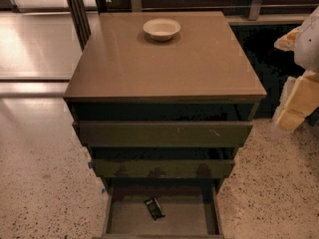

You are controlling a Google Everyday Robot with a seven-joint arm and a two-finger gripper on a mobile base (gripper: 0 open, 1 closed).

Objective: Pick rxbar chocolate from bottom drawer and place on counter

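Speckled floor (40, 183) surrounds the cabinet. Its glossy tan-brown counter (199, 68) bears a white bowl (161, 28) at the far side. The small black-wrapped rxbar chocolate (154, 208) lies untouched in the open, shallow bottom drawer (184, 218). The gripper (297, 96) hangs well right, fully open. Picking and placing are not yet done.

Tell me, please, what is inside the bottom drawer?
One rxbar chocolate lies on the floor of the bottom drawer, near the middle. The back part is hidden under the drawer above. The end effector is to the right of the counter.
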